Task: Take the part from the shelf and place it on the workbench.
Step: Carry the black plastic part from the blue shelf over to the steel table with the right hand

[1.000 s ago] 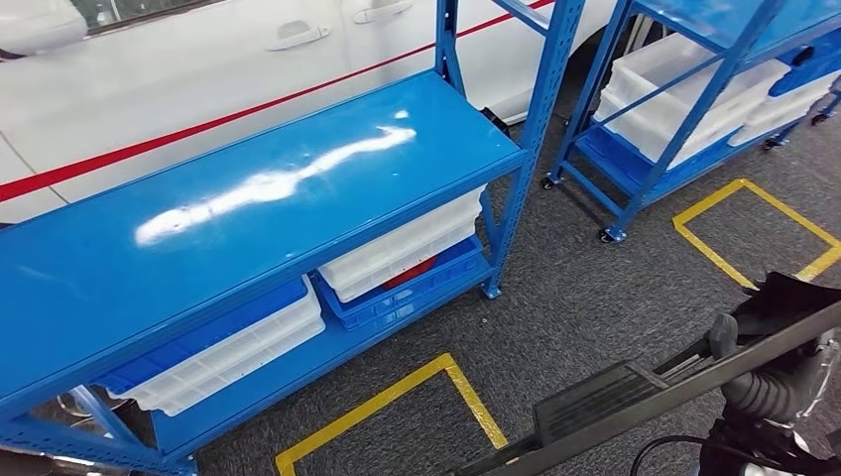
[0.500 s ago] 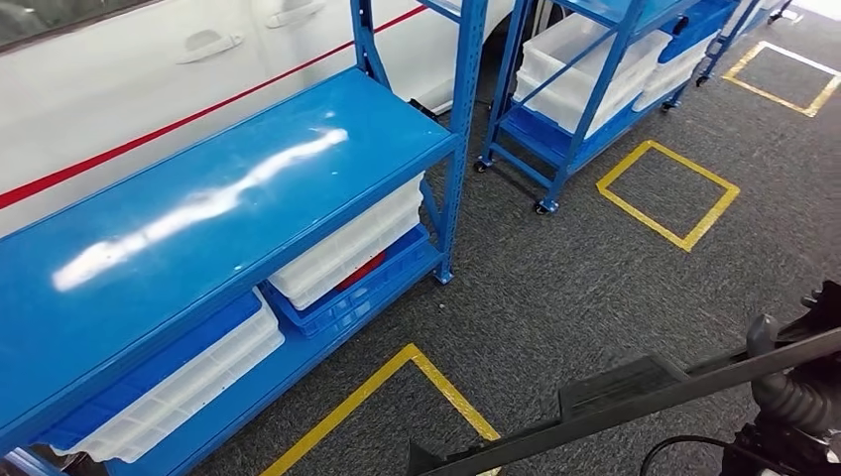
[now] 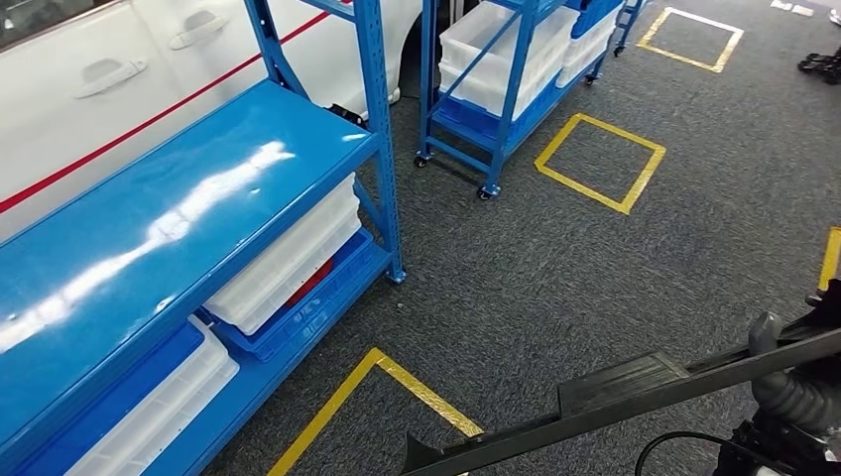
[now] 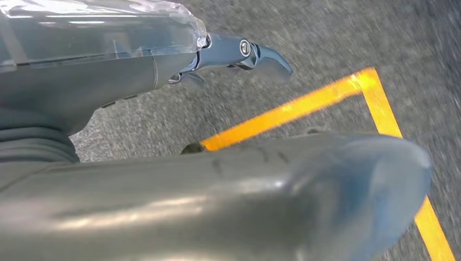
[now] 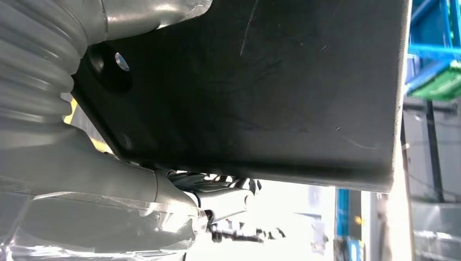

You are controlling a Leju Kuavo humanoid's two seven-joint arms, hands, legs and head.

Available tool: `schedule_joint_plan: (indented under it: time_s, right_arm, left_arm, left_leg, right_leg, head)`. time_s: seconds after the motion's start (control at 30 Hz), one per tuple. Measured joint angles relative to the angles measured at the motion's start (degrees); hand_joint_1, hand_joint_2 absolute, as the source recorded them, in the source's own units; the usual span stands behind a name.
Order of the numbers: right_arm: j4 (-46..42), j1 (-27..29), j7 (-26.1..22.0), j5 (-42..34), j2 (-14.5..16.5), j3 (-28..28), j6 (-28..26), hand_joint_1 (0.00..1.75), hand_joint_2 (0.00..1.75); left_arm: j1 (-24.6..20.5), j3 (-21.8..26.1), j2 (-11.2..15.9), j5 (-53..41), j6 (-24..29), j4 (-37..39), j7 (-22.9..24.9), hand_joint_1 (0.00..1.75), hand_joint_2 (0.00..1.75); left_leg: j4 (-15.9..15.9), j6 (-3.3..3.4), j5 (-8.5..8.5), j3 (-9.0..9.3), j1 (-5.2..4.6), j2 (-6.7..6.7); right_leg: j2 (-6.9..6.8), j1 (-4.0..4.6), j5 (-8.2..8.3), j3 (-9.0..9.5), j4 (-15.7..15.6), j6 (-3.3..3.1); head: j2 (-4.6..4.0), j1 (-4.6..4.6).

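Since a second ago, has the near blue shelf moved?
No. The blue shelf keeps its place beside the yellow floor marking and the white car; the whole view slid left, so the camera turned.

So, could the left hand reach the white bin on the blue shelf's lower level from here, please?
Probably not yet: the left hand hangs low over the floor, and carpet lies between the robot and the white bin.
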Motion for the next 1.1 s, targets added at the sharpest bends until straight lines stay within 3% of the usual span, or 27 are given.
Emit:
schedule_joint_plan:
  time_s: [0.07,0.1,0.13,0.17,0.23,0.3,0.37,0.4,0.43,0.5,0.57,0.6,0.67,0.7,0.73,0.8,0.83,0.87,0.9,0.93,0.97,1.03,1.1]
  right_arm:
    - [0.0,-0.2,0.0,0.5,0.1,0.2,0.0,1.75,1.75]
    - [0.0,-0.3,0.0,0.8,0.1,0.3,-0.1,1.75,1.75]
    - [0.0,-0.3,0.0,1.0,0.1,0.4,-0.1,1.75,1.75]
    - [0.0,-0.2,0.0,1.2,0.1,0.4,-0.1,1.75,1.75]
    - [0.0,-0.1,0.0,1.6,0.1,0.6,-0.1,1.75,1.75]
    - [0.2,-0.2,0.0,1.9,0.1,1.0,-0.1,1.75,1.75]
    - [0.6,-0.1,0.0,1.9,0.1,1.6,-0.3,1.75,1.75]
    - [0.8,0.0,0.0,2.0,0.1,1.7,-0.4,1.75,1.75]
    - [1.1,0.2,0.0,1.9,0.1,1.8,-0.6,1.75,1.75]
    - [1.5,0.2,0.0,1.8,0.0,1.8,-1.0,1.75,1.75]
    - [1.9,0.2,0.0,1.7,-0.1,1.8,-1.3,1.75,1.75]
    - [2.0,0.2,0.0,1.7,-0.1,1.8,-1.3,1.75,1.75]
    - [2.3,0.3,0.0,1.6,-0.2,1.8,-1.4,1.75,1.75]
    - [2.5,0.3,0.0,1.5,-0.2,1.8,-1.5,1.75,1.75]
    - [2.6,0.3,0.0,1.4,-0.3,1.8,-1.5,1.75,1.75]
    - [3.0,0.1,0.1,1.0,-0.4,1.8,-1.6,1.75,1.75]
    - [3.3,0.0,0.2,0.7,-0.4,1.8,-1.7,1.75,1.75]
    - [3.6,0.0,0.3,0.6,-0.5,1.8,-1.7,1.75,1.75]
    - [4.1,-0.1,0.4,0.4,-0.6,1.8,-1.7,1.75,1.75]
    - [4.6,-0.2,0.4,0.3,-0.7,1.8,-1.8,1.75,1.75]
    - [5.2,-0.3,0.4,0.3,-0.9,1.8,-1.9,1.75,1.75]
    - [6.1,-0.7,0.5,0.1,-1.2,1.8,-2.2,1.75,1.75]
    - [6.9,-1.1,0.8,-0.2,-1.8,1.9,-2.4,1.75,1.75]
  left_arm:
    - [0.0,0.0,0.0,-0.1,0.1,0.0,0.6,0.0,0.0]
    - [-0.1,0.0,0.0,-0.1,0.2,0.0,1.1,0.0,0.0]
    - [-0.1,0.0,0.0,-0.2,0.4,0.0,1.6,0.0,0.0]
    - [-0.2,0.0,0.0,-0.1,0.6,0.0,2.1,0.0,0.0]
    - [-0.4,0.2,-0.1,0.1,1.0,0.0,2.9,0.0,0.0]
    - [-0.4,0.6,-0.1,0.4,1.2,0.0,3.2,0.0,0.0]
    - [-0.3,1.1,-0.1,0.7,1.5,0.0,3.3,0.0,0.0]
    - [-0.3,1.3,-0.2,0.9,1.7,0.0,3.2,0.0,0.0]
    - [-0.3,1.4,-0.2,1.0,2.0,0.0,3.0,0.0,0.0]
    - [-0.3,1.7,-0.5,1.2,2.6,0.0,2.6,0.0,0.0]
    - [-0.4,1.9,-0.8,1.2,2.9,0.0,2.3,0.0,0.0]
    - [-0.4,2.1,-0.9,1.2,3.0,0.0,2.2,0.0,0.0]
    - [-0.5,2.2,-1.0,1.2,3.1,0.0,2.0,0.0,0.0]
    - [-0.6,2.3,-1.0,1.1,3.1,0.0,1.9,0.0,0.0]
    - [-0.7,2.3,-1.0,1.1,3.1,0.0,1.8,0.0,0.0]
    - [-0.6,2.4,-1.1,1.0,3.2,0.0,1.6,0.0,0.0]
    - [-0.5,2.4,-1.2,1.0,3.2,0.0,1.5,0.0,0.0]
    - [-0.4,2.4,-1.3,1.0,3.4,0.0,1.2,0.0,0.0]
    - [-0.3,2.5,-1.4,1.0,3.7,0.0,1.0,0.0,0.0]
    - [-0.2,2.6,-1.4,1.0,4.0,0.0,0.7,0.0,0.0]
    - [-0.2,2.6,-1.5,0.9,4.5,0.0,0.6,0.0,0.0]
    - [-0.2,2.7,-1.6,0.7,5.3,0.0,0.8,0.0,0.0]
    - [-0.2,2.8,-1.8,0.5,5.7,0.0,1.3,0.0,0.0]
  left_leg:
    - [-4.5,0.33,1.43,1.81,-0.04,-2.23]
    - [-5.0,0.43,1.3,1.91,-0.15,-2.51]
    - [-5.3,0.6,1.49,2.0,-0.22,-1.8]
    - [-5.6,0.91,1.78,2.15,-0.2,-1.02]
    - [-6.4,1.65,2.45,2.41,-0.01,0.6]
    - [-6.7,2.04,2.68,2.33,-0.11,2.21]
    - [-6.7,2.08,2.64,2.21,-0.32,3.98]
    - [-6.7,2.05,2.57,2.21,-0.38,4.85]
    - [-6.6,1.98,2.47,2.27,-0.4,5.67]
    - [-6.5,1.61,2.1,2.58,-0.51,7.1]
    - [-6.4,0.99,1.64,2.87,-0.77,8.23]
    - [-6.3,0.68,1.47,3.02,-0.89,8.77]
    - [-6.1,0.11,1.13,3.35,-0.93,9.83]
    - [-5.4,-0.21,0.65,3.3,-0.86,9.39]
    - [-3.8,-0.45,-0.42,2.83,-0.75,8.07]
    - [2.8,-0.75,-4.22,0.14,-0.47,4.3]
    - [6.7,-0.79,-6.18,-1.71,-0.39,3.14]
    - [9.8,-0.85,-7.3,-3.27,-0.36,2.7]
    - [11.1,-0.87,-7.22,-4.06,-0.34,2.56]
    - [10.2,-0.82,-5.91,-3.88,-0.3,2.45]
    - [7.1,-0.72,-3.61,-2.69,-0.23,2.04]
    - [-0.8,-0.46,0.44,0.25,0.04,-0.49]
    - [-4.5,-0.24,1.54,1.45,0.14,-2.32]
  right_leg:
    - [1.45,-0.14,0.21,-0.42,0.2,0.66]
    - [2.16,-0.29,0.4,-0.66,0.2,1.13]
    - [2.93,-0.43,0.66,-0.89,0.0,1.62]
    - [2.83,-0.54,0.72,-1.05,0.1,1.95]
    - [-0.05,-0.32,-0.73,-2.23,2.2,2.36]
    - [-3.7,-0.28,-4.3,-5.16,8.3,2.65]
    - [-4.66,-0.58,-6.67,-7.96,14.5,3.12]
    - [-4.85,-0.71,-6.41,-8.1,15.1,3.29]
    - [-5.16,-0.8,-5.21,-7.09,13.6,3.4]
    - [-7.34,-0.69,-2.03,-2.63,5.9,3.29]
    - [-9.19,-0.26,-0.6,0.37,0.5,2.57]
    - [-9.29,-0.01,-0.69,0.64,-0.2,2.16]
    - [-7.83,0.03,-0.49,0.44,-0.3,1.41]
    - [-7.19,-0.07,-0.36,0.44,-0.5,1.08]
    - [-6.55,-0.22,-0.21,0.47,-0.6,0.69]
    - [-5.28,-0.37,-0.01,0.43,-0.8,0.1]
    - [-4.55,-0.34,0.05,0.31,-0.8,-0.09]
    - [-3.74,-0.3,0.1,0.2,-0.7,-0.17]
    - [-2.88,-0.27,0.12,0.14,-0.6,-0.18]
    - [-2.01,-0.25,0.13,0.12,-0.5,-0.17]
    - [-1.12,-0.26,0.11,0.13,-0.4,-0.1]
    - [0.47,-0.24,0.06,-0.08,0.1,0.27]
    - [1.88,-0.27,0.26,-0.65,0.3,1.04]
  head:
    - [0.0,0.01]
    - [0.0,0.01]
    - [0.0,0.0]
    - [0.0,0.0]
    - [0.0,0.05]
    - [0.0,0.11]
    - [0.0,0.1]
    - [0.0,0.1]
    - [0.0,0.1]
    - [0.0,0.1]
    - [0.0,0.1]
    - [0.0,0.1]
    - [0.0,0.1]
    - [0.0,0.09]
    - [0.0,0.08]
    - [0.0,0.06]
    - [0.0,0.04]
    - [0.0,0.04]
    - [0.0,0.04]
    - [0.0,0.05]
    - [0.0,0.05]
    - [0.0,0.05]
    - [0.0,0.06]
